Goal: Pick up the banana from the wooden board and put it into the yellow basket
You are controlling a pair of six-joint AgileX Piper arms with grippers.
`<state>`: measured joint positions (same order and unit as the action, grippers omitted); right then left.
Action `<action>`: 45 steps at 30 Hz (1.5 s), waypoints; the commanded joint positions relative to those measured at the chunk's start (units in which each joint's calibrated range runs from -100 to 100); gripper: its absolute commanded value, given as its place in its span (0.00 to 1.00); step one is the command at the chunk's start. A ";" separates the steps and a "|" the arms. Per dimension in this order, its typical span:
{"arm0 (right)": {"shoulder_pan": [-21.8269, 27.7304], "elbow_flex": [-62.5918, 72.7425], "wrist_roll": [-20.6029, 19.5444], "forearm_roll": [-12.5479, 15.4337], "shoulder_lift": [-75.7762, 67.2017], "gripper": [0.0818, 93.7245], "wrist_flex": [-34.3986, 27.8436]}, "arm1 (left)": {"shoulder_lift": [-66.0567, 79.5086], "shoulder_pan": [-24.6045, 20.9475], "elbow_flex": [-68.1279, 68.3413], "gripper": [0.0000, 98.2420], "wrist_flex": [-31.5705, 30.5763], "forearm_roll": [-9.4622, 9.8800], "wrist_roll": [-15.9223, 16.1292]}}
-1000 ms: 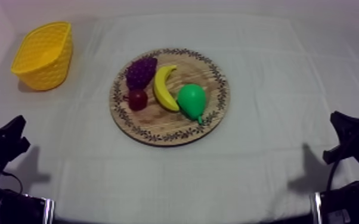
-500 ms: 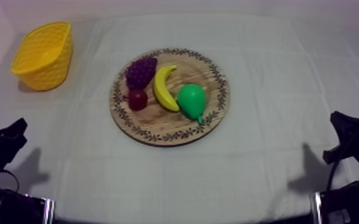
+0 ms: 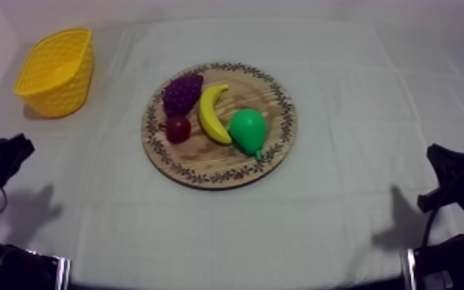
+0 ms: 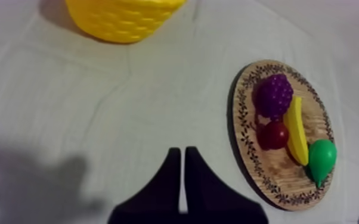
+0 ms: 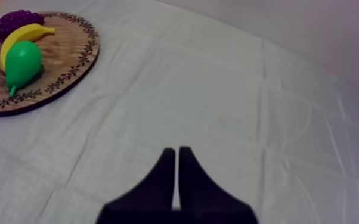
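A yellow banana (image 3: 211,113) lies on the round wooden board (image 3: 274,158) at the table's middle, between purple grapes (image 3: 182,92) and a green pear (image 3: 247,129). The yellow basket (image 3: 56,71) stands at the far left. My left gripper (image 3: 21,146) is at the left edge, below the basket and well left of the board. From the left wrist, that gripper (image 4: 182,154) is shut on nothing, with the banana (image 4: 296,131) and basket (image 4: 122,18) ahead. My right gripper (image 3: 434,151) rests low at the right edge; from its own wrist, the right gripper (image 5: 176,152) is shut over bare cloth, the banana (image 5: 19,39) far off.
A small red fruit (image 3: 177,128) sits on the board beside the grapes and lies just left of the banana. The grey-white cloth (image 3: 343,92) spreads all round the board. The basket stands near the table's back left corner.
My left gripper has turned, staying near the left edge, below the basket. The right arm and the fruit have not moved.
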<state>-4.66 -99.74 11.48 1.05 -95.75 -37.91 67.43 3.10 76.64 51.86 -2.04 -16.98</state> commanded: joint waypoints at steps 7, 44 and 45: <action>-0.01 -0.04 0.02 0.00 -0.01 0.00 0.01 | -20.05 -2.57 -19.17 0.00 11.61 -0.21 0.91; -0.01 -0.04 0.02 0.00 -0.01 0.00 0.01 | -64.78 15.27 -68.09 0.00 32.03 -3.30 -0.61; -0.01 -0.04 0.02 0.00 -0.01 0.00 0.01 | -65.53 16.22 -69.12 0.00 32.03 -3.46 -0.85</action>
<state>-4.66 -99.74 11.51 1.05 -95.75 -37.90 2.85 16.87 8.93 83.76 -5.44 -17.65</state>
